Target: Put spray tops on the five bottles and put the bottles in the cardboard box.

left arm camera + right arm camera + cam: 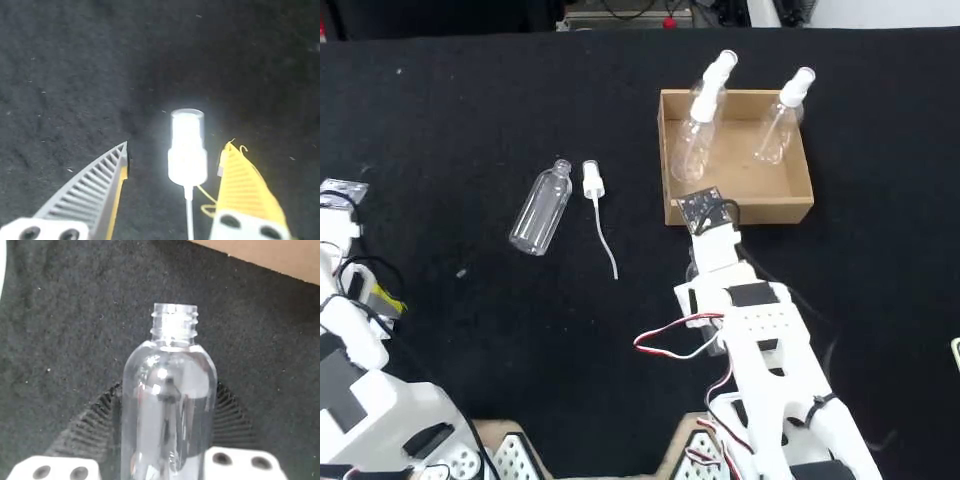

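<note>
The spray top (187, 150) is to be gripped at its collar with the tube left free, then the tube is to be guided into the open neck. The left gripper (177, 146) is poised low near the table's left edge, jaws apart on either side of that top. The right gripper (169, 387), jaws clamped on an uncapped bottle (169, 360), is extended toward the cardboard box (790, 210) near the far edge. The bottle should be held steady there.

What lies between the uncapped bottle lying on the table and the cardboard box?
A loose spray top with its thin tube lies there, nearer the bottle than the cardboard box, in the high view.
</note>
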